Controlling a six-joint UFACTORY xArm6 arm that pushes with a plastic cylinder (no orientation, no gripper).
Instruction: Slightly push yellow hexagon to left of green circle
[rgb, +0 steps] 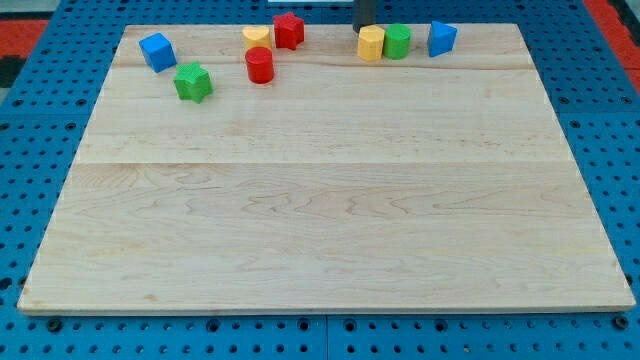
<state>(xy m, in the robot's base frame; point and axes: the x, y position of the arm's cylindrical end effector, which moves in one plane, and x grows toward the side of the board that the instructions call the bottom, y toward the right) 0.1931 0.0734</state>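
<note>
The yellow hexagon (371, 44) stands near the board's top edge, right of centre. The green circle (397, 41) is right beside it on the view's right, touching or nearly touching. My dark rod comes down from the view's top edge, and my tip (365, 27) sits just behind the yellow hexagon's top left side, at or very near it. Whether it touches cannot be told.
A blue triangle (441, 38) lies right of the green circle. At the top left are a red star (289, 30), a yellow heart (257, 38), a red cylinder (259, 65), a green star (193, 81) and a blue cube (157, 51). The wooden board (330, 220) rests on a blue pegboard.
</note>
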